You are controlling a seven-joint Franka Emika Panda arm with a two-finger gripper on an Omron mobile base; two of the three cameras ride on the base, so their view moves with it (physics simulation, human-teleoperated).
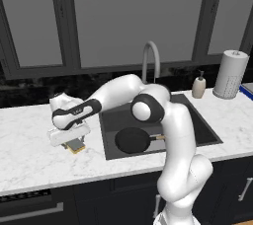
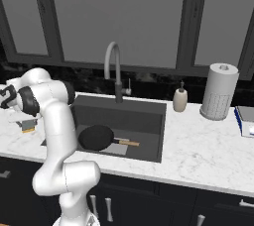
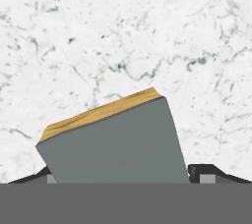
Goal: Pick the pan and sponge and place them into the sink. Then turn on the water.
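**Sponge at the gripper on the left counter; pan lies in the sink**

The small rectangular sponge with a grey top over a yellow-orange base [image 3: 110,142] sits directly under the hand, on or just above the white marble counter [image 1: 29,160], left of the basin. In the hand view its grey face lies between the two dark fingertips [image 3: 203,170], one at each lower corner. The two-finger gripper [image 1: 73,141] is down over it; whether the jaws press the sponge or merely flank it cannot be told.

The small round black frying pan with a short light wooden handle [image 2: 97,137] lies on the floor of the large dark grey recessed sink [image 2: 149,116], handle pointing right.

Behind the basin stands the tall grey gooseneck faucet [image 2: 114,69]. Farther right on the counter: a small beige soap bottle [image 2: 180,99], then a white paper towel roll [image 2: 217,91].
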